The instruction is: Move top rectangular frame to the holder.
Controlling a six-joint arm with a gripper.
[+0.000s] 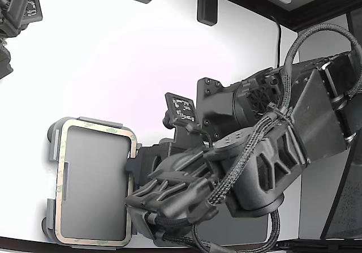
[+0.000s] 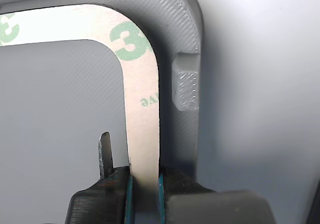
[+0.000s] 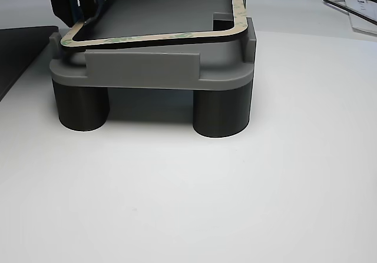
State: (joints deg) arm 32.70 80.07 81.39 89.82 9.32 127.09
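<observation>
Pinched one long side strip of the top rectangular frame [image 2: 142, 129] between the fingers [image 2: 129, 194], pressed together across the strip's width, near a rounded corner. Lay over the holder [image 2: 187, 38] on the white bench [image 3: 235, 186], long axis running away from the fingers; gripped edge possibly riding slightly high, opposite long edge still raised, not yet seated inside the tabs.
</observation>
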